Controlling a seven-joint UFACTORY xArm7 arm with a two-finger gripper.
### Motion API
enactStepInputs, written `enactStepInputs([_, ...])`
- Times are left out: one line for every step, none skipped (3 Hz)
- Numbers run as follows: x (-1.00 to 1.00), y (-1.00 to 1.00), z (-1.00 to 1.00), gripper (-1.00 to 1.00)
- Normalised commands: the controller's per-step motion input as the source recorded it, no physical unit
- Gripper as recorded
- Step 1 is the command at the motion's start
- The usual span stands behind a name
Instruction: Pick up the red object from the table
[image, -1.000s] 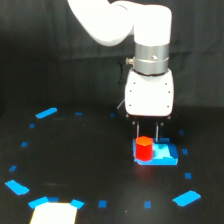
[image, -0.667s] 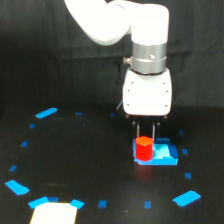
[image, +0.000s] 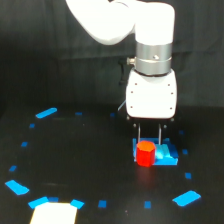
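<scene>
From the exterior view, I am seeing the red object (image: 145, 153) sitting on the black desk (image: 75, 165), overlapping the nine o'clock end of a flat blue patch (image: 166, 155). The gripper (image: 149, 134) is hanging at its twelve o'clock, fingers (image: 138, 133) spread open (thin and dark, tips just above the block), holding nothing.

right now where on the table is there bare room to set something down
The widest bare stretch of the table is the black middle, bordered by the ring of small blue tape marks and, on the exterior view's right, the red object. It is crowded there: pincer above the red object, blue patch beside it.
</scene>
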Motion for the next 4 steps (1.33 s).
enactStepInputs([-0.39, -0.62, -0.46, 1.00])
enactStepInputs([-0.43, -0.08, -0.18, 0.83])
enactStepInputs([-0.20, -0.44, -0.40, 0.68])
enactStepInputs([-0.06, -0.42, -0.10, 0.33])
